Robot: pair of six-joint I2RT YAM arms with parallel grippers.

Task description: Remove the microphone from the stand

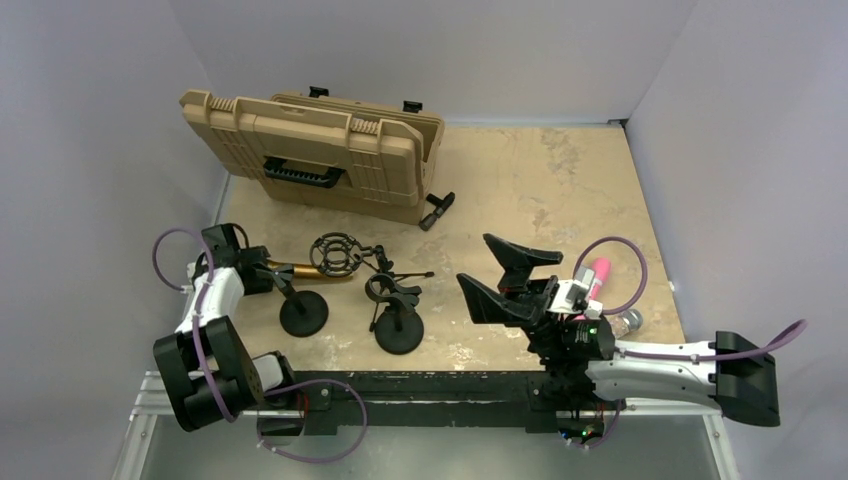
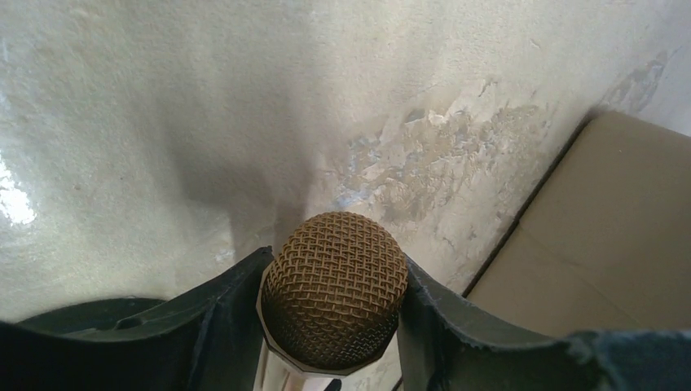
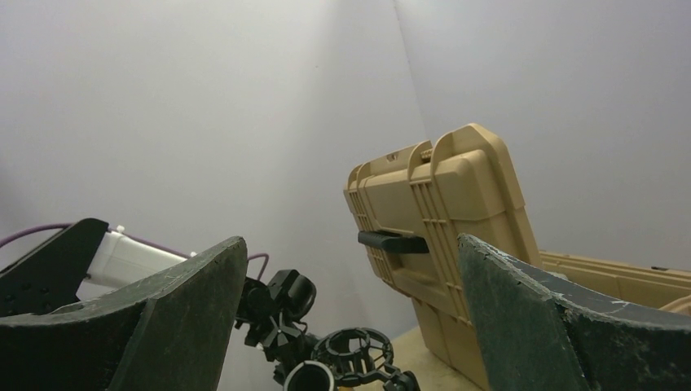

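No text, label, brand name, number or sign is legible in any view, including on the tan case (image 1: 320, 150) or microphone (image 2: 334, 289).

White link shells with black joints on the left arm (image 1: 210, 296) and right arm (image 1: 660, 366); purple cables (image 1: 610, 239) looped along both; matte black wedge fingers (image 3: 163, 326), edges scuffed pale.

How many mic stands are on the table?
2. Left stand, next to the microphone in my left gripper; right stand beside it, empty. None seems hidden.
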